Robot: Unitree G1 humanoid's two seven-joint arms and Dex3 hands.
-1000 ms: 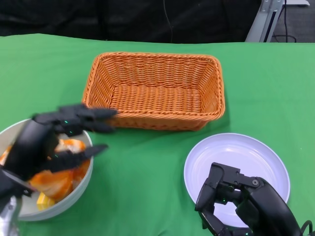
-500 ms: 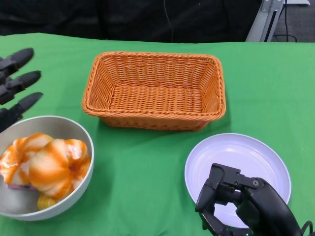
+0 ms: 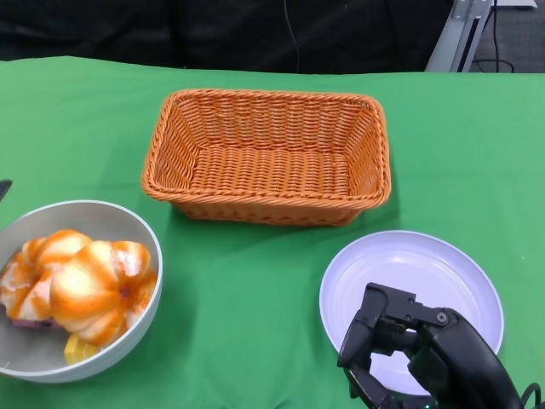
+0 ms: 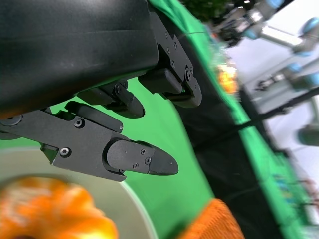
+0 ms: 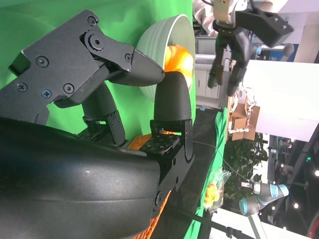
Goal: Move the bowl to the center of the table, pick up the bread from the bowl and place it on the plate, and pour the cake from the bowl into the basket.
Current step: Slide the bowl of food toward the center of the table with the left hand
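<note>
Nothing on the list looks finished yet. Taking the basket as the marker in the middle of the green counter, the bowl sits off to the near-left of it, by the counter's edge, so by my reckoning it has yet to be brought to the centre. The bread, a glazed orange knot, lies in the bowl; a second glazed piece sits beside it, and a bit of yellow and something purplish peek out from under them, which I take to be the cake, though I can't make it out properly. The basket has nothing in it. The plate, near-right of the basket, carries no food.

The left hand is up off the counter above the bowl's far-left rim, out on the side away from the basket; its fingers are spread and it has hold of nothing, with the bowl's rim and the bread showing blurred beneath it in the wrist view. The right hand rests over the plate's near edge, fingers bent inward around nothing.

So all three jobs remain: shifting the bowl, moving the bread to the plate, and tipping the cake into the basket.
</note>
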